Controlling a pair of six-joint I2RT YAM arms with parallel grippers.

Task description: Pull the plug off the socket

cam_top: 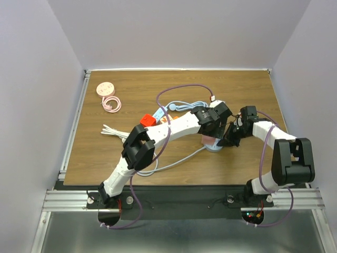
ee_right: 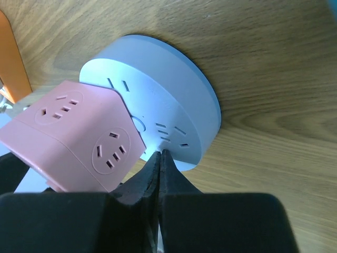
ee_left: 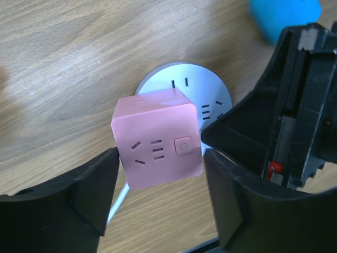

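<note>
A pink cube plug (ee_left: 158, 142) (ee_right: 68, 142) (cam_top: 209, 140) sits on a round pale-blue socket (ee_left: 184, 79) (ee_right: 168, 100) (cam_top: 215, 148) on the wooden table, right of centre. My left gripper (ee_left: 160, 163) (cam_top: 211, 132) stands open, one finger on each side of the pink plug, close to its side faces. My right gripper (ee_right: 159, 154) (cam_top: 228, 138) is shut with nothing between its jaws, and its joined tips rest on the socket's top face next to the plug. A pale cable (ee_left: 118, 203) leaves the socket toward the near edge.
A pink round socket (cam_top: 105, 88) with its coiled cord (cam_top: 111, 104) lies at the far left. A red block (cam_top: 148, 120), an orange piece (ee_right: 13, 58), a light-blue cable (cam_top: 184, 107) and white cables (cam_top: 113, 132) lie left of and behind the arms. Something blue (ee_left: 284, 16) lies just beyond the socket.
</note>
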